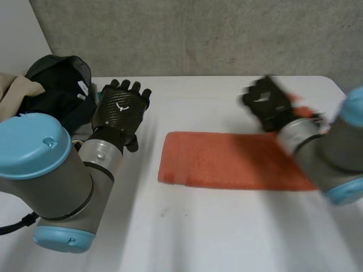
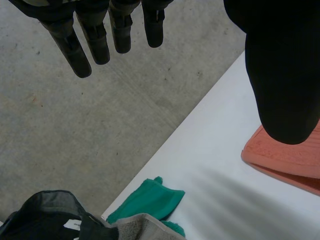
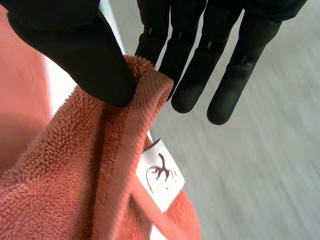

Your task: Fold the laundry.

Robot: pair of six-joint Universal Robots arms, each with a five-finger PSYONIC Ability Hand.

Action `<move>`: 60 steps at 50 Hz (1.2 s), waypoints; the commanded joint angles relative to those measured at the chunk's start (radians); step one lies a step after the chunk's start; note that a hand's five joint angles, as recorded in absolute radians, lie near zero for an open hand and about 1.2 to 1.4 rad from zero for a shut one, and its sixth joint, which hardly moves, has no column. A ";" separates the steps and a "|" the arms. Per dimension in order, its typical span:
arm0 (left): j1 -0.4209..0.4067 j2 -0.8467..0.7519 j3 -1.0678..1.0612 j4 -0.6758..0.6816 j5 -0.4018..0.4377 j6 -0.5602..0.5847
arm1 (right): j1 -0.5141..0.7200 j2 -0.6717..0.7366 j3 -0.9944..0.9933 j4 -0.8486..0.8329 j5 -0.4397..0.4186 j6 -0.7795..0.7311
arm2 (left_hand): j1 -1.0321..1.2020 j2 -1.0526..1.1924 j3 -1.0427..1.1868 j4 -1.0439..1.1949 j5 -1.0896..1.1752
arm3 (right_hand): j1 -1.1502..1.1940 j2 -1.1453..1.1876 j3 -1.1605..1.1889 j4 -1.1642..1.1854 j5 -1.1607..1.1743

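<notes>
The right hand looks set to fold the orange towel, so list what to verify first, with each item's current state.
1. Right hand grip: thumb and a finger pinch the hem of the orange terry towel beside its white label: ok.
2. Left hand free: fingers straight, holding nothing, beside the towel, not on it: ok.
3. Towel surface: nothing lies on it on the white table: ok.
4. Other laundry: the green cloth and dark fabric bag lie apart from the towel: ok.
5. All towel layers held in the pinch: cannot tell.
</notes>
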 commanded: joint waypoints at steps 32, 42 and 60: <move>-0.153 -0.351 0.292 0.034 0.117 -0.054 | -0.206 -0.042 0.269 0.178 0.038 0.256 | -0.006 -0.021 -0.026 -0.018 -0.039 | -0.798 -0.875 -0.885 -0.893 -0.859; -0.196 -0.515 0.444 0.017 0.170 -0.062 | -0.221 -0.036 0.293 0.172 0.038 0.208 | 0.024 0.008 0.003 0.011 -0.010 | -0.706 -0.783 -0.793 -0.801 -0.767; -0.089 -0.667 0.648 -0.080 -0.213 0.047 | -0.204 -0.030 0.317 0.118 0.045 0.208 | 0.068 0.052 0.047 0.055 0.034 | -0.413 -0.490 -0.500 -0.508 -0.474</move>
